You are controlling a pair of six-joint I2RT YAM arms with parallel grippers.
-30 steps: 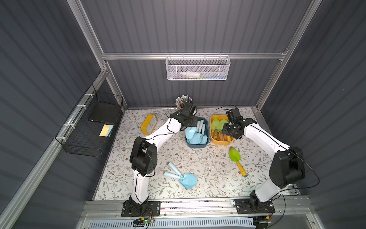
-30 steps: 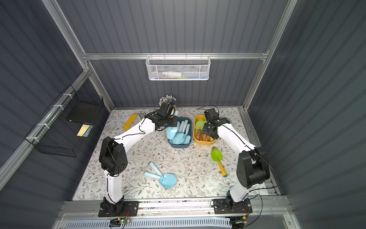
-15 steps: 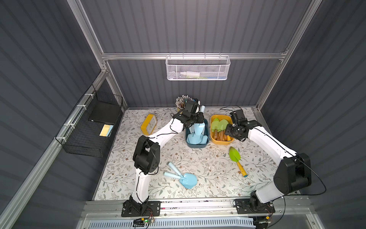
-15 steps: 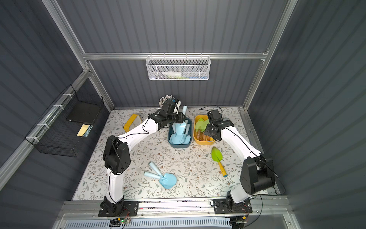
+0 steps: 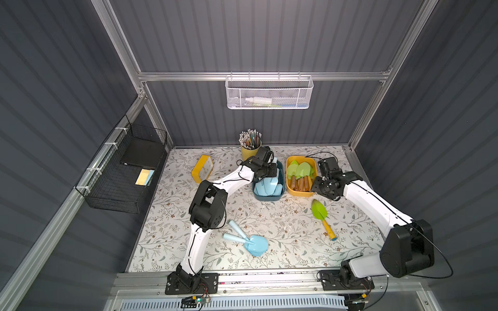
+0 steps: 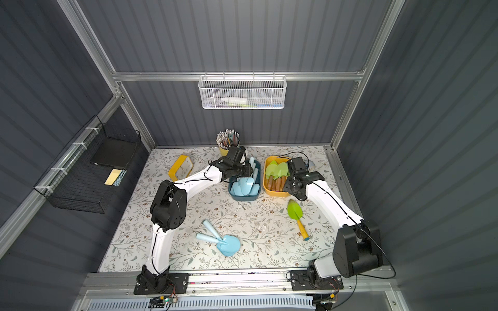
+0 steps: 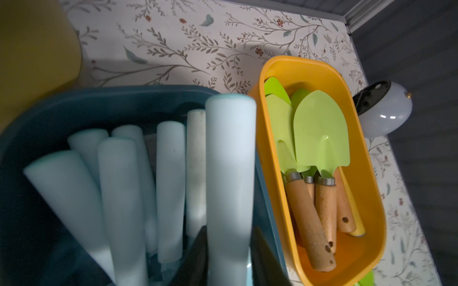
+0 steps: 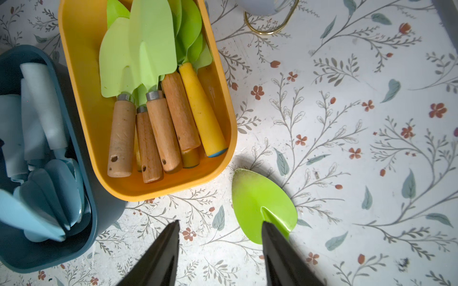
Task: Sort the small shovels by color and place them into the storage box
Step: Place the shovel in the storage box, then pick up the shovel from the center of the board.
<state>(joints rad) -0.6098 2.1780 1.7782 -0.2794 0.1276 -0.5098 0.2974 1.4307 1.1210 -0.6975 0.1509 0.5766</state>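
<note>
Nearest the robot's base, two pale blue shovels (image 5: 253, 243) lie loose on the desk (image 5: 283, 226), blades stacked and handles splayed apart. Because the blades overlap, a grab at one handle may well drag or flip the other.

Further in, on the right, a green shovel (image 5: 320, 211) with a yellow handle lies alone, its blade pointing toward the boxes. The right jaws hang well above the desk near it, apart and empty. In the right wrist view one of them shows across the neck of the blade. Closing on the blade would catch thin, glossy sheet and not the handle, so the shovel could squirt out or spin flat on the desk.

Beyond that, the blue box (image 5: 268, 198) holds pale blue shovels and the yellow box (image 5: 299, 192), just beside it, holds green ones with wooden and yellow handles.

The left jaws are at the far end of the blue box with a pale blue handle (image 7: 230, 173) between them. I cannot tell whether they press on it or have let go. That handle runs along the wall next to the yellow box, so a shovel let go while leaning could tip over the rim, landing between the boxes or among the green ones and spoiling the sort.

Farthest back, a cup of pencils (image 5: 249, 153) stands close behind the left wrist, and a careless pull-back could knock it over.
</note>
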